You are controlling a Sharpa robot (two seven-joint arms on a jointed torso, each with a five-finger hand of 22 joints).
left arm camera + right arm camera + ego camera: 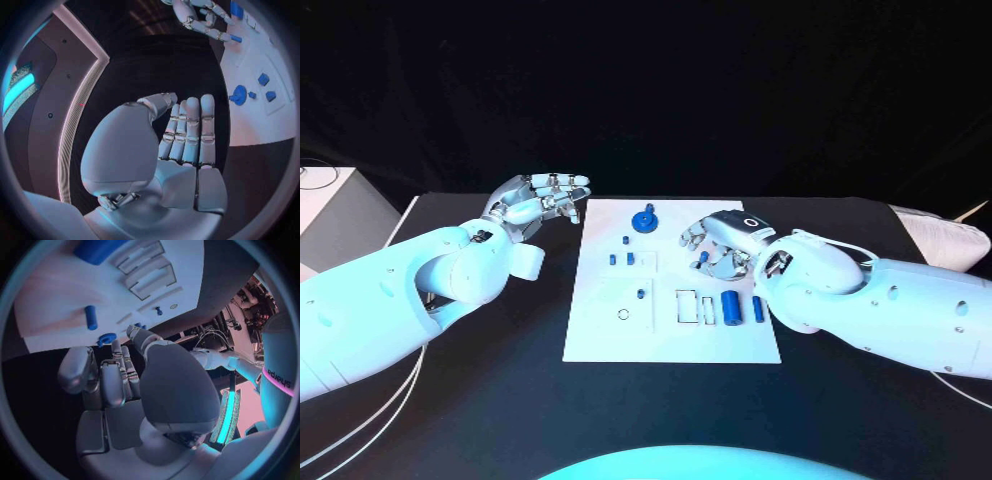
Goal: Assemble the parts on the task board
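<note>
The white task board (668,335) lies in the middle of the black table. On it are a round blue knob (643,220) at the far end, small blue pieces (632,258) in the middle, and two blue cylinders (734,306) near the right edge. My left hand (538,200) is raised beside the board's far left corner, fingers straight, holding nothing; the left wrist view shows its palm (181,145) bare, with the board (262,120) and knob (238,94) beyond. My right hand (718,240) hovers over the board's right half, fingers bent down, nothing visibly held (125,380).
A white box (329,215) stands at the table's left edge and a pale cloth (942,240) lies at the right. Thin cables (372,420) run along the near left. The board has an empty rectangular slot (687,306) and a small ring (623,314).
</note>
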